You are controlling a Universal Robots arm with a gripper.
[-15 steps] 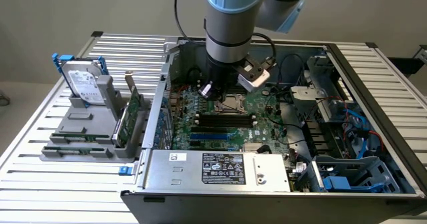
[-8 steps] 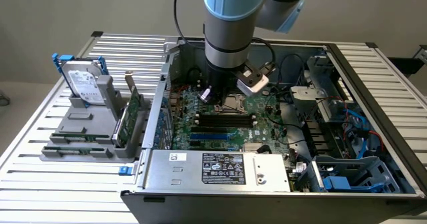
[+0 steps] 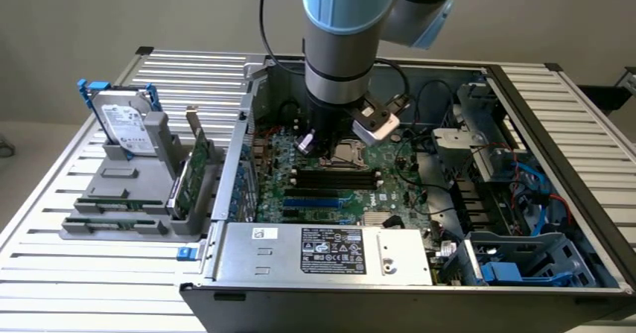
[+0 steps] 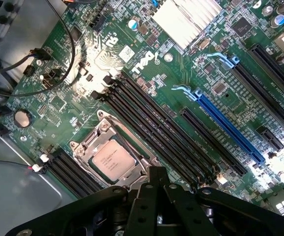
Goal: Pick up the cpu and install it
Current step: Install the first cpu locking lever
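The pincer (image 4: 156,179) is pressed together with nothing between its tips, and it hangs just above the socket (image 4: 113,160) on the board (image 4: 58,105). The cpu (image 4: 113,161) lies flat inside that socket, its pale metal top facing up with faint print too small to read; the metal frame around it stands open at the sides. In the exterior view the arm (image 3: 343,42) comes straight down into the open case (image 3: 328,288), and the pincer (image 3: 333,145) sits over the socket (image 3: 348,153) near the middle of the board (image 3: 388,191) — the cpu itself cannot be made out from there.

Beside the socket the wrist view shows rows of black memory slots (image 4: 156,132), then a long blue slot (image 4: 228,129) with further black slots past it. A ribbed silver heatsink (image 4: 188,17) stands beyond, and between it and the memory slots the board carries white "DELL" lettering (image 4: 143,61). A coin cell (image 4: 22,117) sits near the board's edge, close to loose black cables (image 4: 66,44).

The exterior view adds the power supply (image 3: 328,252) along the case's near edge, bearing a black label with white print that cannot be read. On the slatted bench (image 3: 100,281), at the exterior view's left of the case, a grey rack (image 3: 124,199) holds a drive (image 3: 127,128) upright — blue handles, white label — and a green card (image 3: 196,173) on edge.
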